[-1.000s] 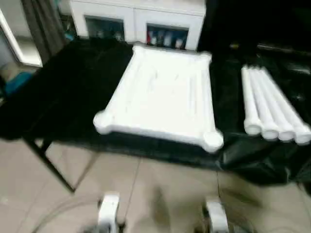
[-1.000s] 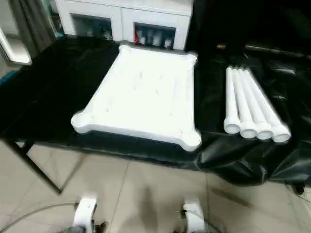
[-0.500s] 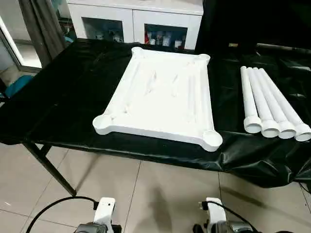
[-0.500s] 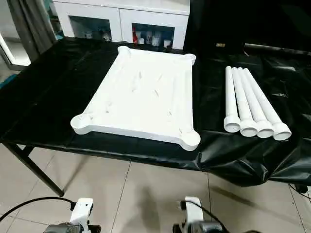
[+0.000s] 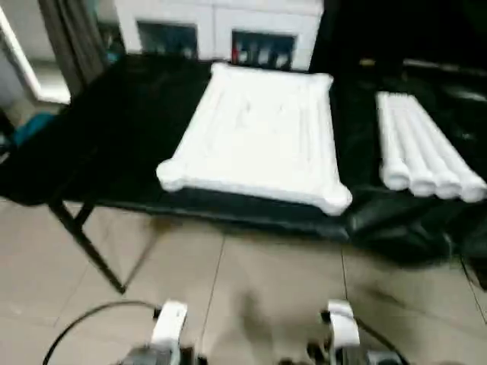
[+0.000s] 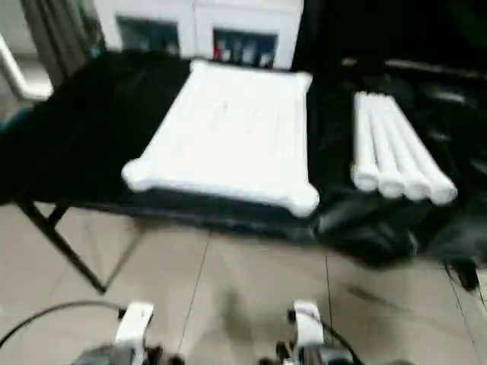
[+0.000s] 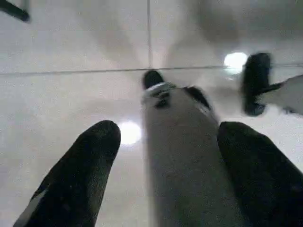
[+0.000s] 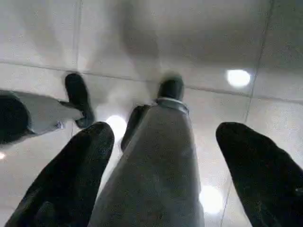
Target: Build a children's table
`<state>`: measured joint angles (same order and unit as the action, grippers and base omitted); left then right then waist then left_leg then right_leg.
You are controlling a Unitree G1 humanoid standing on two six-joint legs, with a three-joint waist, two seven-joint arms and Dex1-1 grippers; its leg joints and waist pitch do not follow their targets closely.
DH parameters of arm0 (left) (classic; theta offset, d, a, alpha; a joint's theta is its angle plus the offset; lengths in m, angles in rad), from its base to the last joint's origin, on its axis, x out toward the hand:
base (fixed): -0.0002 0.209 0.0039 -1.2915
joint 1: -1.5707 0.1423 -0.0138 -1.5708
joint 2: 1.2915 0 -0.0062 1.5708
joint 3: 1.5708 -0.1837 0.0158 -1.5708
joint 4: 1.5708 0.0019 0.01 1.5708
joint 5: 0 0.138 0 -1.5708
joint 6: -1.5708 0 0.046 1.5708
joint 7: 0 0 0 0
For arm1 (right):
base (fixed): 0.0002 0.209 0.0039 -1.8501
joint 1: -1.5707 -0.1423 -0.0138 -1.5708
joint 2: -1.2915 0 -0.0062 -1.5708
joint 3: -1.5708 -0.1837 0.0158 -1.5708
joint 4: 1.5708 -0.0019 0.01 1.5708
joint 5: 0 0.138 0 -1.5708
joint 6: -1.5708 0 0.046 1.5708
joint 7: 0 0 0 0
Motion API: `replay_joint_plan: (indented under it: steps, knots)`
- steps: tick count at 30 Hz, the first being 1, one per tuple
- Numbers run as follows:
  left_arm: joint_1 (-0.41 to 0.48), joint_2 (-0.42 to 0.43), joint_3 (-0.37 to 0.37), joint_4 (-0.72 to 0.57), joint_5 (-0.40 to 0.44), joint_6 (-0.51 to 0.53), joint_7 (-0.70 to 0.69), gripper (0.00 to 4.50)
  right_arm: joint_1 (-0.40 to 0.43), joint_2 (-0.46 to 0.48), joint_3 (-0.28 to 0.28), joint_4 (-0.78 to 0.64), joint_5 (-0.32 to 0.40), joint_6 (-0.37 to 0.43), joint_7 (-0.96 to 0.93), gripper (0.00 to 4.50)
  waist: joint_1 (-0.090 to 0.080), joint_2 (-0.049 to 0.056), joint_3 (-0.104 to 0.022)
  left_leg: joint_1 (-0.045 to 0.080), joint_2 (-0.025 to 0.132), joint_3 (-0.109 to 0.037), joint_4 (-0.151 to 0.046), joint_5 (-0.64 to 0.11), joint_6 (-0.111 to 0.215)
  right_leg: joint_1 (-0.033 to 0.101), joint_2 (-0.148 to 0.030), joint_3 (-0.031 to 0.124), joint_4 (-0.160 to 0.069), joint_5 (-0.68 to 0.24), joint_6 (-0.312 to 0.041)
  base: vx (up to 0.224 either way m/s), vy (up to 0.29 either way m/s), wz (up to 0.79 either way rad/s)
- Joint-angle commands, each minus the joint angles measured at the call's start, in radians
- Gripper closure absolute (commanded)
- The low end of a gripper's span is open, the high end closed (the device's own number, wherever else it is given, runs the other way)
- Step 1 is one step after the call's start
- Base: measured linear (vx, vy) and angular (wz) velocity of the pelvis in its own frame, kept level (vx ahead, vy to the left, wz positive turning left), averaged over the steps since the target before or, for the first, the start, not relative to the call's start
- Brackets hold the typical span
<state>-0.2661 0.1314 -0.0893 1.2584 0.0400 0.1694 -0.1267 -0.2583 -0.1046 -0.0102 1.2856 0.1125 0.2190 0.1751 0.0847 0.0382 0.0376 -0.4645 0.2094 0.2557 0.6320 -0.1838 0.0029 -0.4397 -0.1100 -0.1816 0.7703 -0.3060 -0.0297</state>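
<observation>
The children's table lies in parts on the black-covered work table (image 5: 114, 129). Its white rectangular top (image 5: 259, 133) rests flat, with round sockets at the corners. To its right, several white tube legs (image 5: 422, 152) lie side by side, wide ends toward me. My left gripper (image 7: 168, 142) hangs low over the tiled floor, open and holding nothing, far from the parts. My right gripper (image 8: 168, 137) hangs the same way, open and empty. Behind each pair of black fingers (image 7: 80, 179) I see one of my own grey legs.
A white glass-door cabinet (image 5: 221, 30) stands behind the work table. The work table's black frame leg (image 5: 84, 243) slants down to the pale tiled floor (image 5: 266, 281) between me and the table. A dark cable (image 5: 84, 323) arcs from my left arm at lower left, above the floor.
The head camera has tilted and shaken, so the whole picture shifts. The table top, the legs and both grippers have not visibly moved.
</observation>
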Motion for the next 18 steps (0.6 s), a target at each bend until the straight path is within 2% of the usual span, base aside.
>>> replay_joint_plan:
  steps: [1, 2, 3, 4, 5, 6, 7, 8, 9, 10, 11, 12, 13, 14, 15, 16, 17, 18]
  knots:
    - [0.043, 0.022, -0.018, -0.053, 0.022, -0.041, -0.036, 0.73, 0.006, -0.042, 0.04, -0.063, -0.048, -0.08, 0.047, 0.62, 0.138, -0.03, -0.061, -0.085, 0.07, 0.127, -0.193, -0.641, -0.249, 0.168, 0.037, 0.15, 0.128, -0.713, 0.002, -0.228, 0.01, 0.14]
    - [0.052, 0.028, -0.022, -0.073, 0.024, -0.056, -0.049, 0.73, 0.018, -0.049, 0.058, -0.086, -0.066, -0.116, 0.055, 0.62, 0.039, -0.121, -0.078, 0.114, 0.078, 0.052, 0.148, -0.419, -0.216, -0.033, -0.088, 0.178, -0.06, -1.112, 0.11, 0.013, -0.217, 0.43]
    - [0.065, 0.034, -0.025, -0.101, 0.026, -0.071, -0.061, 0.73, 0.034, -0.057, 0.062, -0.116, -0.07, -0.147, 0.064, 0.62, 0.095, -0.05, -0.023, 0.023, -0.057, -0.117, 0.186, -0.161, -0.041, 0.046, -0.107, 0.296, -0.267, -1.094, 0.075, 0.182, -0.207, 0.29]
    - [0.093, 0.045, -0.032, -0.162, 0.03, -0.092, -0.072, 0.73, 0.067, -0.071, 0.061, -0.176, -0.073, -0.208, 0.058, 0.62, 0.113, -0.045, 0.008, -0.034, -0.067, -0.174, 0.16, -0.115, -0.04, 0.13, -0.098, 0.31, -0.234, -0.641, 0.053, 0.182, -0.207, 0.29]
    - [0.114, 0.051, -0.033, -0.209, 0.029, -0.105, -0.077, 0.73, 0.088, -0.08, 0.054, -0.22, -0.066, -0.227, 0.062, 0.62, 0.111, -0.039, 0.009, 0.015, -0.027, -0.18, 0.141, -0.12, -0.049, 0.082, -0.091, 0.319, -0.233, -0.564, 0.05, -0.053, 0.023, 0.36]
    - [0.144, 0.06, -0.035, -0.275, 0.028, -0.126, -0.084, 0.73, 0.117, -0.093, 0.043, -0.281, -0.057, -0.255, 0.069, 0.62, 0.11, -0.03, -0.023, 0.11, 0.013, -0.167, 0.047, -0.198, -0.06, 0.076, -0.03, 0.273, -0.183, -0.377, -0.027, -0.195, 0.055, 0.47]
    - [0.172, 0.071, -0.041, -0.335, 0.034, -0.148, -0.081, 0.73, 0.148, -0.107, 0.04, -0.347, -0.058, -0.28, 0.068, 0.62, 0.105, -0.016, -0.034, 0.132, 0.06, -0.171, -0.027, -0.172, -0.022, 0.078, 0.01, 0.228, -0.14, -0.048, -0.098, -0.195, 0.055, 0.47]
    - [0.215, 0.085, -0.047, -0.429, 0.038, -0.171, -0.084, 0.73, 0.193, -0.126, 0.033, -0.448, -0.056, -0.291, 0.073, 0.62, 0.103, -0.008, -0.04, 0.151, 0.091, -0.176, -0.044, -0.157, 0.017, 0.069, -0.005, 0.217, -0.126, 0.073, -0.127, -0.117, 0.049, 0.35]
    - [0.215, 0.085, -0.047, -0.429, 0.038, -0.171, -0.084, 0.43, 0.193, -0.126, 0.033, -0.448, -0.056, -0.291, 0.073, 0.44, 0.097, 0.0, -0.06, 0.145, 0.112, -0.172, -0.051, -0.041, 0.103, 0.09, -0.032, 0.2, -0.12, 0.285, -0.157, -0.056, 0.073, 0.24]
    - [0.275, 0.102, -0.039, -0.591, 0.026, -0.195, -0.092, 0.37, 0.26, -0.145, 0.012, -0.625, -0.038, -0.279, 0.093, 0.34, 0.096, -0.017, -0.055, 0.114, 0.093, -0.148, -0.049, 0.006, 0.145, 0.107, -0.039, 0.201, -0.132, 0.413, -0.141, -0.056, 0.073, 0.24]
    - [0.285, 0.104, -0.035, -0.62, 0.02, -0.199, -0.095, 0.37, 0.272, -0.149, 0.009, -0.656, -0.037, -0.277, 0.095, 0.27, 0.104, -0.02, -0.052, 0.097, 0.077, -0.138, -0.043, 0.008, 0.144, 0.115, -0.035, 0.202, -0.133, 0.474, -0.116, -0.02, 0.091, 0.06]
    - [0.314, 0.114, -0.023, -0.717, 0.008, -0.207, -0.099, 0.33, 0.315, -0.153, -0.012, -0.776, -0.007, -0.263, 0.114, 0.24, 0.098, -0.01, -0.04, 0.099, 0.059, -0.126, -0.064, -0.128, 0.074, 0.105, -0.037, 0.195, -0.161, 0.37, -0.083, -0.035, 0.098, 0.04]
    - [0.34, 0.124, -0.008, -0.82, -0.01, -0.214, -0.107, 0.16, 0.36, -0.152, -0.043, -0.916, 0.043, -0.237, 0.139, 0.15, 0.097, -0.01, -0.036, 0.099, 0.063, -0.131, -0.077, -0.175, 0.052, 0.111, -0.036, 0.195, -0.168, 0.308, -0.071, -0.035, 0.098, 0.04]
    - [0.345, 0.126, -0.004, -0.843, -0.015, -0.215, -0.11, 0.16, 0.371, -0.151, -0.05, -0.948, 0.056, -0.231, 0.144, 0.15, 0.096, -0.009, -0.039, 0.102, 0.072, -0.137, -0.086, -0.203, 0.036, 0.114, -0.034, 0.193, -0.167, 0.273, -0.066, -0.051, 0.09, -0.01]
    - [0.367, 0.132, 0.013, -0.931, -0.029, -0.215, -0.118, 0.06, 0.409, -0.153, -0.071, -1.067, 0.109, -0.217, 0.161, 0.06, 0.083, -0.005, -0.033, 0.111, 0.08, -0.142, -0.107, -0.263, 0.019, 0.108, -0.031, 0.19, -0.177, 0.193, -0.072, -0.055, 0.08, -0.04]
    - [0.397, 0.141, 0.041, -1.113, -0.059, -0.194, -0.133, 0.06, 0.453, -0.173, -0.088, -1.256, 0.19, -0.197, 0.169, 0.06, 0.076, -0.002, -0.032, 0.111, 0.08, -0.143, -0.123, -0.306, -0.001, 0.122, -0.041, 0.192, -0.191, 0.138, -0.079, -0.055, 0.08, -0.04]
    - [0.398, 0.141, 0.043, -1.125, -0.062, -0.191, -0.134, 0.06, 0.455, -0.174, -0.088, -1.268, 0.195, -0.195, 0.169, 0.06, 0.067, -0.004, -0.029, 0.113, 0.082, -0.143, -0.126, -0.314, -0.01, 0.118, -0.038, 0.193, -0.193, 0.134, -0.081, -0.046, 0.069, -0.06]
    - [0.407, 0.145, 0.051, -1.202, -0.077, -0.171, -0.142, 0.06, 0.466, -0.185, -0.092, -1.337, 0.223, -0.184, 0.172, 0.06, 0.052, -0.009, -0.032, 0.109, 0.071, -0.139, -0.127, -0.288, -0.011, 0.123, -0.035, 0.189, -0.196, 0.15, -0.078, -0.016, 0.054, -0.08]
